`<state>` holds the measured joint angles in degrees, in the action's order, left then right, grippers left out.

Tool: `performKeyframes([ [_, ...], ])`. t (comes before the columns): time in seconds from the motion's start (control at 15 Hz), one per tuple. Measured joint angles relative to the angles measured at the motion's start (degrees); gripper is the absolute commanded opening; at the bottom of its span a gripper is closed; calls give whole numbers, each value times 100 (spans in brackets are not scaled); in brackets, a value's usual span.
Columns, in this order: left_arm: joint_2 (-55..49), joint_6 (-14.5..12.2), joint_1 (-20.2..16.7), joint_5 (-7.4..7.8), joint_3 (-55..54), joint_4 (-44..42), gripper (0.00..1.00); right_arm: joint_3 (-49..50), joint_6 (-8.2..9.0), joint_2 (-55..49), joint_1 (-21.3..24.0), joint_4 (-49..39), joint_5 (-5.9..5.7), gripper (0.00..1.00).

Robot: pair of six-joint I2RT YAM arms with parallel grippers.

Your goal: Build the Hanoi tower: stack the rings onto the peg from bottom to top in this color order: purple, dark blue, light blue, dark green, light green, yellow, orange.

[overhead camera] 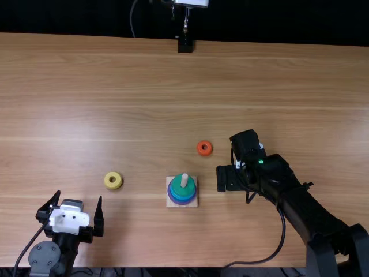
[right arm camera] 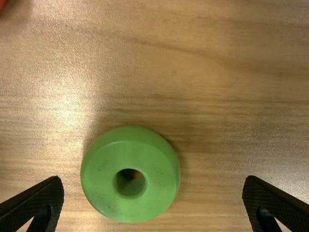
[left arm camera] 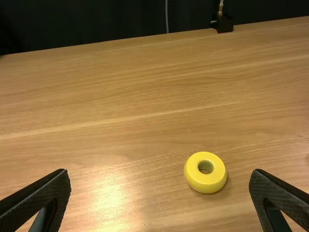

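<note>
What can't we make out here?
- Light green ring: top view, hidden by the right arm.
- Peg's lower part: top view, covered by the stacked rings.
- Rest of the orange ring: right wrist view, cut off by the edge.
- Sliver beside the left wrist view's edge: too cut off to identify.

robotics lab | left arm (overhead camera: 45,257), right arm (overhead camera: 308,210) | table (overhead camera: 277,92) | dark backdrop (overhead camera: 69,17)

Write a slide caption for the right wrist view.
Light green ring lying flat on the wooden table, framed by the open right tool.
</note>
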<state>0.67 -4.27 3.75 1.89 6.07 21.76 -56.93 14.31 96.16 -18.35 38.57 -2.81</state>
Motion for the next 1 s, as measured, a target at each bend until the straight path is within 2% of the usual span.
performKeyframes([
  [0.53,0,-2,0,-2,0,-2,100,2,-2,107,0,-17,-7,100],
  [1.0,2,0,0,2,0,-2,100,2,0,299,-2,-22,-72,99],
])
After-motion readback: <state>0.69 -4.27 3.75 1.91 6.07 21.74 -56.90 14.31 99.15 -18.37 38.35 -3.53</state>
